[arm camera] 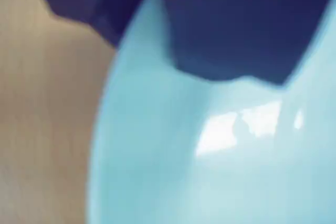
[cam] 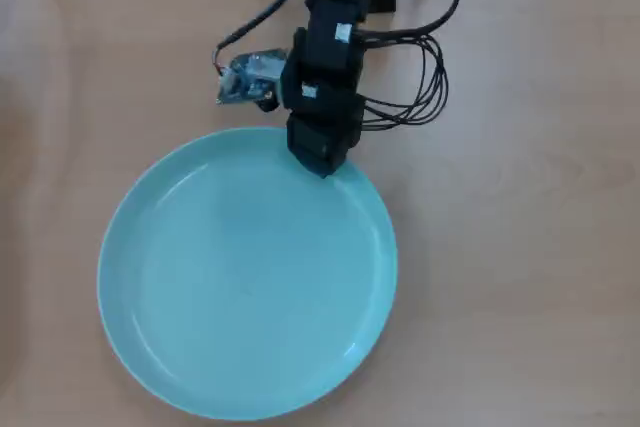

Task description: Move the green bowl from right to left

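**benchrat:** Closest thing to the lens in the wrist view is the end effector (arm camera: 231, 51) itself, a dark blurry mass along the top edge, sitting right over the rim of the green bowl (arm camera: 210, 171). There's a bright glare patch on the bowl's glossy inside, and bare bench (arm camera: 47, 129) to the left of the bowl.

**servo_sam:** Overhead, the green bowl (cam: 240, 277) lies flat on the wooden bench (cam: 520, 277), a bit left of centre in that view. The end effector (cam: 322, 155) is down on the bowl's top rim, with the black arm (cam: 335, 37) reaching in from above the bowl.

**benchrat:** Gripping the rim or not?

**servo_sam:** Gripping it, the jaws are shut on the rim. Cables (cam: 420, 87) loop just beyond the bowl's upper right edge.
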